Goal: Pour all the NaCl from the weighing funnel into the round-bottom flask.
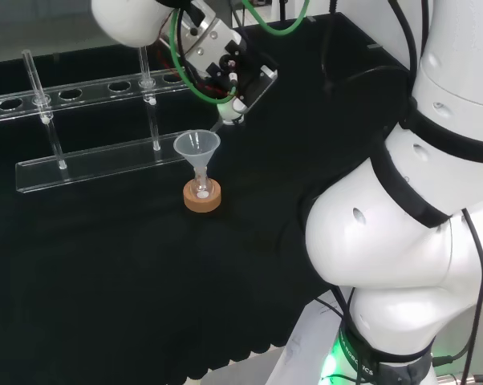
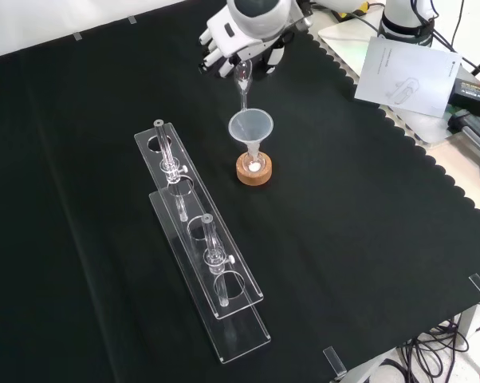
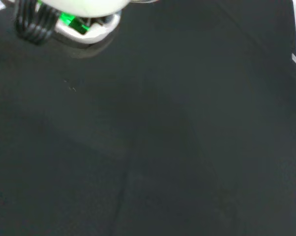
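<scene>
The hand (image 2: 241, 36) hangs near the far edge of the cloth in the front view, its fingers curled round a clear weighing funnel (image 2: 242, 83). The weighing funnel is tipped steeply, its narrow end pointing down into a clear plastic funnel (image 2: 250, 126). That funnel stands in the neck of a small round-bottom flask (image 2: 255, 162) on a cork ring (image 2: 254, 173). A little white powder lies in the flask. In the head view the hand (image 1: 225, 68) is above and to the right of the funnel (image 1: 197, 147) and cork ring (image 1: 202, 199).
A clear acrylic rack (image 2: 198, 247) with two test tubes stands left of the flask in the front view, and behind it in the head view (image 1: 89, 120). Papers (image 2: 407, 76) and cables lie beyond the cloth's right edge. The wrist view shows black cloth and part of the hand.
</scene>
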Motion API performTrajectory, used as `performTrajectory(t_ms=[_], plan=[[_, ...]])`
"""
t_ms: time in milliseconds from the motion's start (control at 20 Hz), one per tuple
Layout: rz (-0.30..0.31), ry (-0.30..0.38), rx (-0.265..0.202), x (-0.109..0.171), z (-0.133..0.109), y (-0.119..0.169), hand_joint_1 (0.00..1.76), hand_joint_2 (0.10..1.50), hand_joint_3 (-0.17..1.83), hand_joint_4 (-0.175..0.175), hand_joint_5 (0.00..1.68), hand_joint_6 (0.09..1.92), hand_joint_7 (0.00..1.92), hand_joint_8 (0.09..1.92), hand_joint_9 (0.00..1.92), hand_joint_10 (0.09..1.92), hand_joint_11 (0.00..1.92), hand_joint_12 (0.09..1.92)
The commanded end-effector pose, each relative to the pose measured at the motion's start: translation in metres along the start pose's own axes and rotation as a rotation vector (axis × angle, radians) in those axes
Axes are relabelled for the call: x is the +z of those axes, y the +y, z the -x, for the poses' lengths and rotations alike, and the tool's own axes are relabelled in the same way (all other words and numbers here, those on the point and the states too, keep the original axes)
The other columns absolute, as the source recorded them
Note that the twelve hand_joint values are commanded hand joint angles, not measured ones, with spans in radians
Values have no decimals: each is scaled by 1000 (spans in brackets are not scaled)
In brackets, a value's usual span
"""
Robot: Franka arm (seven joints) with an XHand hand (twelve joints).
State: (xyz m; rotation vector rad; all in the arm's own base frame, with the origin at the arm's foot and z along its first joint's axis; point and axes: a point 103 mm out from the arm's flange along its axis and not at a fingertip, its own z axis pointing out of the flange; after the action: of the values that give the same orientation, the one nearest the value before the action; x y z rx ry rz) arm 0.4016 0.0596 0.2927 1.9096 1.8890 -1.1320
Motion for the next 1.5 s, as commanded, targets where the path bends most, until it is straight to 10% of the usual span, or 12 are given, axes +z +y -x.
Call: performTrajectory(t_ms=[50,1500], plan=[[21,-54,-28,-14,-16,-4,1091,666,756,175,1144,946,475,663,898,357,713,1095],[-10,-247,1,-28,-27,-2,1092,663,758,175,1147,943,459,658,880,355,712,1096]])
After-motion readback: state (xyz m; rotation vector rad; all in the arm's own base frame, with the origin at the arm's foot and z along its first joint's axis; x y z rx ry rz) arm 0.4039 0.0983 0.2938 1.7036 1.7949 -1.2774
